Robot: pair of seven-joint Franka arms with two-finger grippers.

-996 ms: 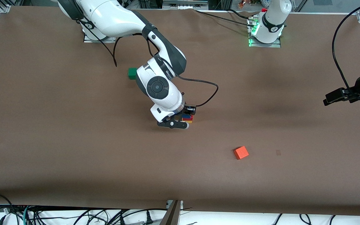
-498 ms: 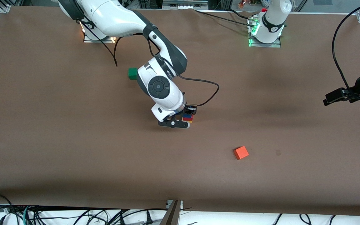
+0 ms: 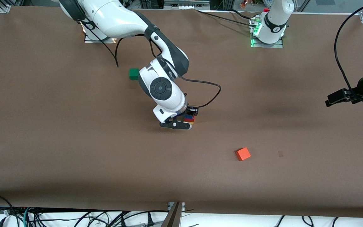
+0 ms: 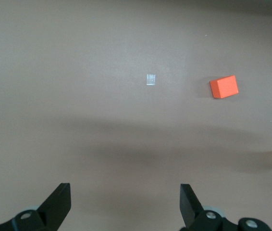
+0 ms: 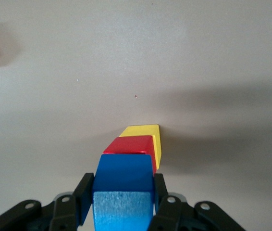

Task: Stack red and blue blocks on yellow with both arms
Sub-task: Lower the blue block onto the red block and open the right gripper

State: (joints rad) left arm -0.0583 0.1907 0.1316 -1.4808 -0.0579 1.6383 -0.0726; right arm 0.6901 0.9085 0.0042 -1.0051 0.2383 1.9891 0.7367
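A yellow cube (image 5: 144, 132) sits on the table near its middle with the red block (image 5: 132, 146) stacked on it. The blue block (image 5: 124, 185) is directly on top of the red one, and my right gripper (image 5: 122, 186) is shut on its two sides. In the front view the stack (image 3: 189, 119) shows blue over red over yellow, partly hidden by the right gripper (image 3: 186, 117). My left gripper (image 4: 125, 202) waits open and empty above bare table at the left arm's end (image 3: 329, 102).
An orange cube (image 3: 243, 154) lies nearer the front camera than the stack, toward the left arm's end. A green cube (image 3: 133, 73) sits by the right arm's elbow, farther from the front camera. A small pale mark (image 4: 151, 79) is on the table.
The right wrist has edged very slightly toward the left arm's end, still gripping the blue block. The left arm has not moved.
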